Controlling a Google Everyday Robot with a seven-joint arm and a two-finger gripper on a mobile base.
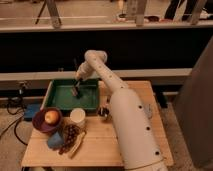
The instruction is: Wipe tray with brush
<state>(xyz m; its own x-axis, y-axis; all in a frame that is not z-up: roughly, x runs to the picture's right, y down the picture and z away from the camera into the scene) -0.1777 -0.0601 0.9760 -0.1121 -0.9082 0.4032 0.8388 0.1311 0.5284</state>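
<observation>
The white arm [131, 131] is the biggest thing here, rising from the lower right, over the wooden table [100, 146], to a bend above the table's far edge and then turning down to the left. The tray [61, 98], green and shallow with a raised rim, sits at the table's far left corner. In front of it, near the left edge, stands a purple bowl [41, 125] holding an apple [51, 117], with a white cup [77, 117] just beside it on the right. The gripper [77, 85] hangs low over the middle of the tray, toward its far side. Directly under it a small dark shape, the brush [75, 92], reaches down to the tray's floor. The gripper has hold of it.
</observation>
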